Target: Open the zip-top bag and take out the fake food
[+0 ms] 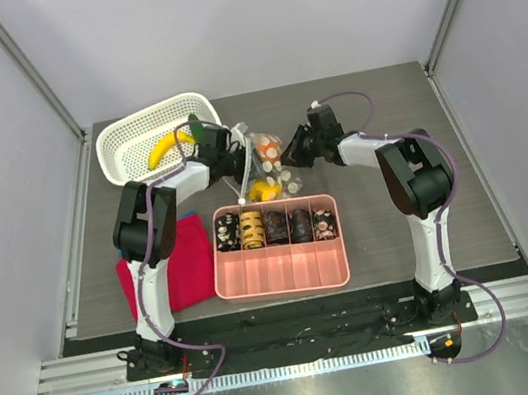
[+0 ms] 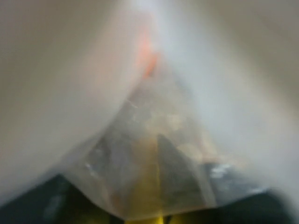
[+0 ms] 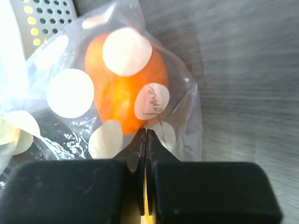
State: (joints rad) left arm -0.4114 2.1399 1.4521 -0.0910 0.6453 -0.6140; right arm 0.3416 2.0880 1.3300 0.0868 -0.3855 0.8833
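The zip-top bag, clear with cream spots, is stretched between my two grippers behind the pink tray. It holds an orange piece and a yellow piece. My left gripper is at the bag's left edge. In the left wrist view blurred bag film covers the lens, hides the fingers and narrows to a point at the top. My right gripper is shut on the bag's film just below the orange piece. A yellow banana and a green piece lie in the white basket.
The pink tray with dark patterned cylinders in its back row stands just in front of the bag. A red cloth lies left of the tray. The basket's corner shows in the right wrist view.
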